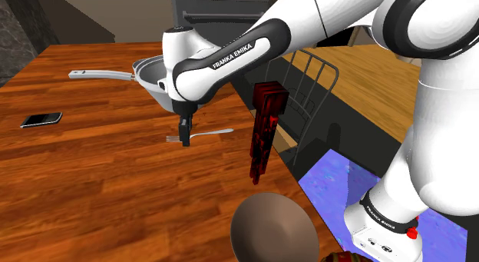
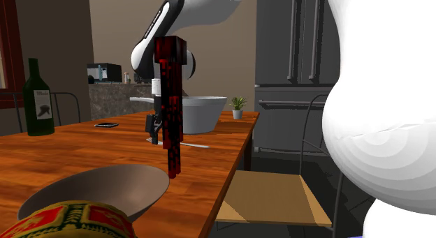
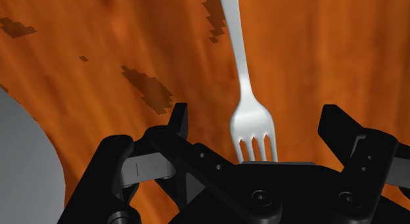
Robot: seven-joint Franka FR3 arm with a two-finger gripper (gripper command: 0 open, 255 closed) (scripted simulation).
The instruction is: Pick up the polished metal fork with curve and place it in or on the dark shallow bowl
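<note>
The gripper [image 1: 184,136] points straight down, low over the wooden table [image 1: 92,176]. Whether the tips touch the table cannot be told. Its two black fingers [image 3: 177,121] stand wide apart and clasp nothing.

The metal fork [image 1: 206,134] lies flat on the table directly beneath the gripper. In the wrist view its tines sit between the fingers, with a gap on each side. In the shoulder view the tines show just to the left of the gripper and the curved handle runs out to its right.

Positions of the other items, all referenced to the gripper:
- Silver pan [image 1: 153,74], with a long handle: just behind the gripper, farther from the stand.
- Tall red-and-black object [image 1: 265,130]: to the shoulder view's right of the gripper, near the table edge.
- Dark shallow bowl [image 1: 272,230]: well apart from the gripper, toward the shoulder view's lower right, on the table's near end.
- Black phone [image 1: 41,119]: well apart, to the shoulder view's left.
- Green bottle [image 2: 38,97]: far to the second exterior view's left.
</note>
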